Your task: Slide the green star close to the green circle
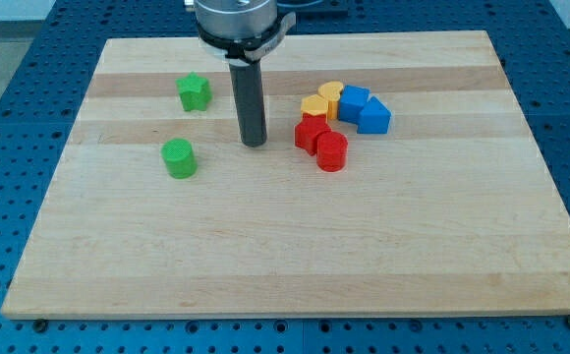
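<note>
So my tip (255, 144) is parked mid-tabletop (295, 256), touching nothing. No fingers on this rig, just the bare rod, so it's got hold of nothing. The green star (195, 92) sits at about 10 o'clock from the tip, and the green circle (179, 158) at roughly 8 o'clock, a fair gap between the two.

What could go wrong: if I catch the star off-centre it'll probably spin and skid sideways instead of heading down to the circle. Push too far and it bumps the circle away.

The cluster at 3 o'clock (red, yellow, blue blocks (336, 120)) is packed tight, so I can't really make out each shape. The arm's upper part is cut off at the top edge.
</note>
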Controlling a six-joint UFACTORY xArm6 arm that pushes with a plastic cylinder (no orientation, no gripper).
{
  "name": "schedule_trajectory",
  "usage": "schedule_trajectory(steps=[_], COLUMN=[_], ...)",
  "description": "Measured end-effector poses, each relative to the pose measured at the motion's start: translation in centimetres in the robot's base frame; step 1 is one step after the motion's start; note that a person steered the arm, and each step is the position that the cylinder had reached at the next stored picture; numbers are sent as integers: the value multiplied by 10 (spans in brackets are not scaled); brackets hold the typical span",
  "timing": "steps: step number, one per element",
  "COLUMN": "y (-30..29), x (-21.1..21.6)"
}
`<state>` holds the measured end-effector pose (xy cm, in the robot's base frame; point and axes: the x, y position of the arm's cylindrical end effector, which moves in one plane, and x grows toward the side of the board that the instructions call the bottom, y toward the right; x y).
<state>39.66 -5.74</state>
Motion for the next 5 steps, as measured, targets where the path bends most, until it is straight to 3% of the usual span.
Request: schedule_trajectory(steps=[3,5], y=[-5,-83], x=[-95,-112])
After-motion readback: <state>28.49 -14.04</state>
